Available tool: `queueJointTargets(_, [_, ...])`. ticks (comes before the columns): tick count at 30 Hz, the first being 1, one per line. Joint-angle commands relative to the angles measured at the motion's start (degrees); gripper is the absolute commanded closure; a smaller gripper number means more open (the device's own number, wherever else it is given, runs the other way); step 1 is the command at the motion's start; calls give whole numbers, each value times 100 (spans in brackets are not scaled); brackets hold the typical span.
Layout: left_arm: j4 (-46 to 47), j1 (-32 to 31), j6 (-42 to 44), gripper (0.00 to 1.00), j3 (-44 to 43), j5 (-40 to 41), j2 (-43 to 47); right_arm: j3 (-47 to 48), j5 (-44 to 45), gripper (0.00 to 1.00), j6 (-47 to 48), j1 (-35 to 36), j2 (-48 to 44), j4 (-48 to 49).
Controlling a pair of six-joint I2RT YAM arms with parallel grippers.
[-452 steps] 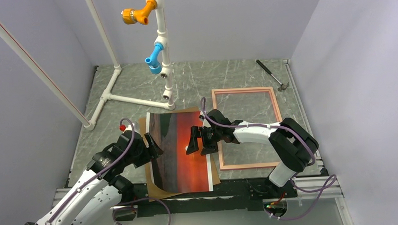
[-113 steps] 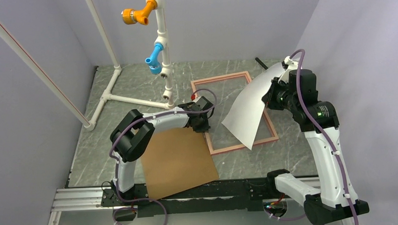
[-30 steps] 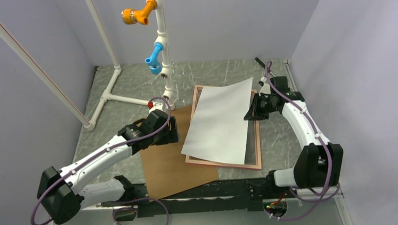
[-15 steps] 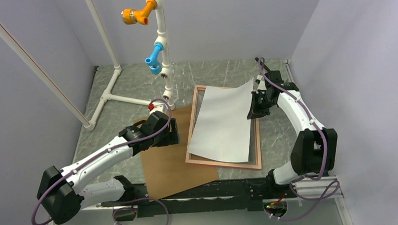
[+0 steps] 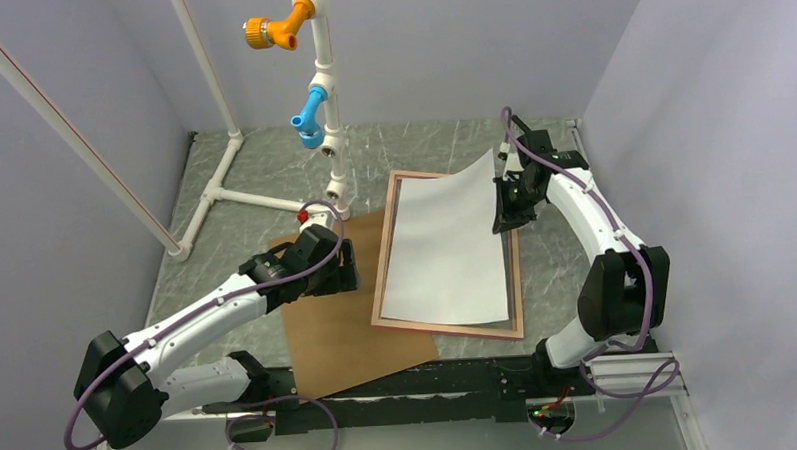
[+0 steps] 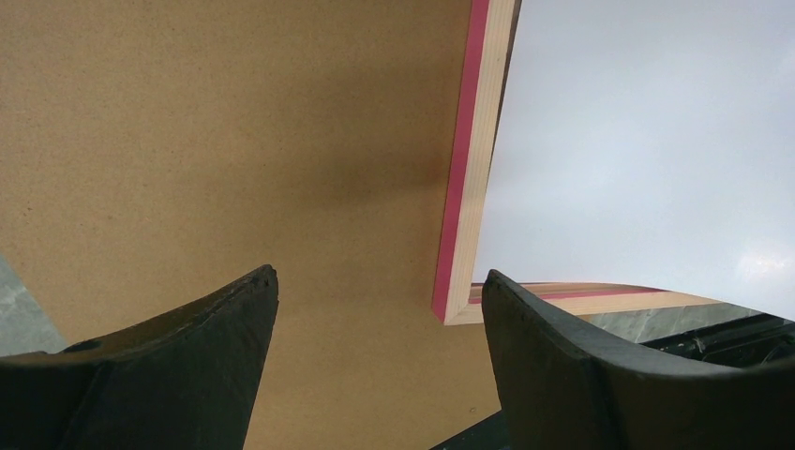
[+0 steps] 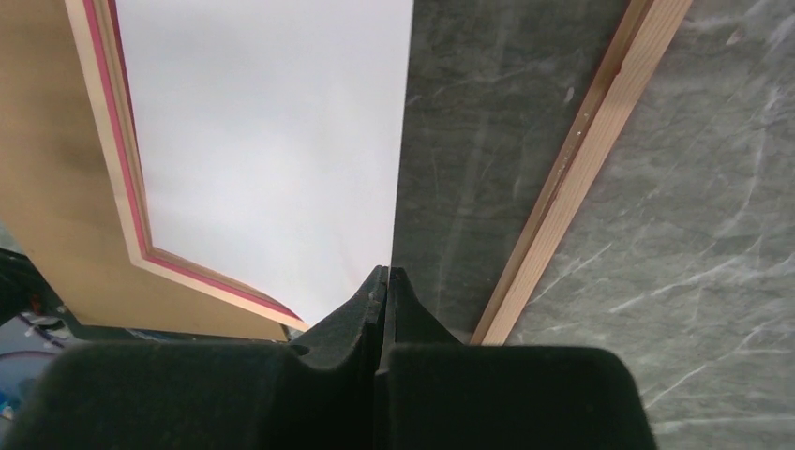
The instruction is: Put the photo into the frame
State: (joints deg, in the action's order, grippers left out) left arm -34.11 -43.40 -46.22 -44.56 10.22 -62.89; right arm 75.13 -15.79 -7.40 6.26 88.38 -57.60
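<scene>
Seating is in hand: at centre right the right tool, pinching the raised right edge of the photo, holds it white side up over the frame on the worktop, the left tool spread nearby, so the next move is probably to lower it squarely and release.

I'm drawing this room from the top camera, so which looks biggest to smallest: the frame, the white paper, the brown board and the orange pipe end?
Frame, slightly bigger than the paper.
White paper.
Brown board, partly hidden under the frame, so unsure against the paper.
Orange pipe end, clearly smallest.
</scene>
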Motion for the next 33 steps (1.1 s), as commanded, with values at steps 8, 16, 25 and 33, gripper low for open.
queueJointTargets(8, [160, 14, -59, 17, 50, -79, 7, 538, 351, 100, 45, 319, 318, -204])
queueJointTargets(16, [156, 20, -65, 17, 87, -93, 39, 491, 204, 100, -87, 348, 381, -20])
queueJointTargets(25, [163, 13, -90, 17, 158, -99, 82, 355, 211, 99, -250, 366, 305, 56])
queueJointTargets(33, [179, 15, -78, 17, 136, -125, 16, 318, 338, 52, -283, 376, -20, 232])
